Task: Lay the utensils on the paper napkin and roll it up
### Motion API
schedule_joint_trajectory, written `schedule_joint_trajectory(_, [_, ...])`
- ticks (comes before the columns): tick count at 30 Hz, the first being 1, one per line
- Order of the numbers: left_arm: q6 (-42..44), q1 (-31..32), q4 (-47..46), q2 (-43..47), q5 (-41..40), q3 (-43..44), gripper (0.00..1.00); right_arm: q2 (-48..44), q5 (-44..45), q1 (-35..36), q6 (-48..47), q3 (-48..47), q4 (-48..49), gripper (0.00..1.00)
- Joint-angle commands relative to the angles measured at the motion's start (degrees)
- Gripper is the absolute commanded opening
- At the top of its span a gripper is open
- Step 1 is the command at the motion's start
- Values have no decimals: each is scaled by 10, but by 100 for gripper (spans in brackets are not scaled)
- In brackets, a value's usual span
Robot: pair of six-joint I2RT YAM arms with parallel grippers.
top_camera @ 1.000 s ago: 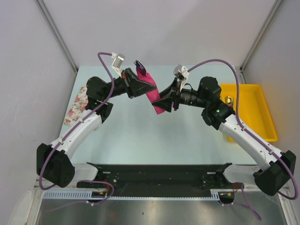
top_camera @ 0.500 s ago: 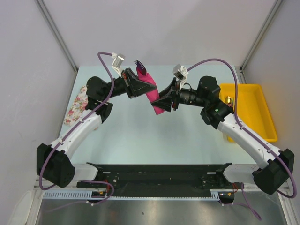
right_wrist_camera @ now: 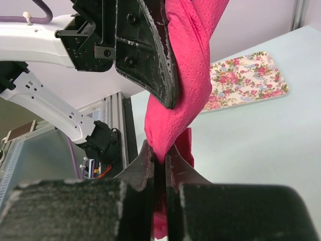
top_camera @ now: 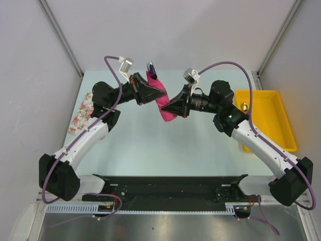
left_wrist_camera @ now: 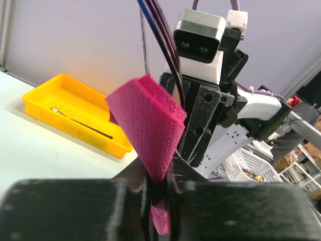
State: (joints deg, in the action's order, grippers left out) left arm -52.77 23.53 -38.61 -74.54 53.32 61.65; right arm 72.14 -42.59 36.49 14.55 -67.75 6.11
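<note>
The paper napkin (top_camera: 161, 98) is a rolled magenta bundle held in the air between both arms over the far middle of the table. Purple utensil tines (top_camera: 150, 67) stick out of its upper end, and appear as dark strands (left_wrist_camera: 156, 30) in the left wrist view. My left gripper (top_camera: 150, 91) is shut on the roll's upper part, with pink paper (left_wrist_camera: 150, 130) pinched between its jaws (left_wrist_camera: 159, 187). My right gripper (top_camera: 168, 108) is shut on the lower end; its jaws (right_wrist_camera: 160, 156) squeeze the paper (right_wrist_camera: 186, 80). Anything else inside the roll is hidden.
A white floral tray (top_camera: 82, 113) lies at the table's left edge, also visible in the right wrist view (right_wrist_camera: 247, 78). A yellow tray (top_camera: 275, 118) with a thin metal piece in it stands at the right, seen too in the left wrist view (left_wrist_camera: 45, 98). Grey walls close in the back.
My right gripper has shut on the lower end of the napkin roll and shifted slightly left. The roll and purple tines are in about the same place. The left gripper stays shut.
</note>
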Motion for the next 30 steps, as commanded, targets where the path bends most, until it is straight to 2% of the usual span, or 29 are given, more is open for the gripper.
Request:
schedule_joint_trajectory(1, [12, -7, -9, 21, -48, -3, 20, 16, -26, 4, 22, -29, 22, 0])
schedule_joint_trajectory(2, [14, -12, -2, 26, -48, -9, 37, 18, -26, 0, 32, -32, 28, 0])
schedule_joint_trajectory(5, [23, -37, 7, 41, -41, -35, 63, 20, -32, -13, 72, -41, 57, 0])
schedule_joint_trajectory(8, [40, -55, 27, 49, -31, -52, 76, 22, -31, -14, 81, -51, 64, 0])
schedule_joint_trajectory(14, [25, -53, 8, 39, -25, -65, 87, 22, -32, -10, 79, -53, 68, 0])
schedule_joint_trajectory(19, [-35, -39, -50, 15, -21, -59, 89, 24, -22, 2, 57, -60, 52, 0])
schedule_joint_trajectory(22, [-80, -31, -111, 1, -11, -55, 80, 25, -14, 3, 46, -60, 43, 0])
schedule_joint_trajectory(25, [-94, -23, -134, -9, -8, -52, 62, 25, -9, 3, 41, -58, 37, 0])
schedule_joint_trajectory(28, [-109, -22, -147, -17, -2, -50, 50, 24, -7, 2, 42, -58, 39, 0])
schedule_joint_trajectory(30, [-117, -19, -158, -21, 4, -49, 49, 25, -6, 2, 42, -58, 39, 0])
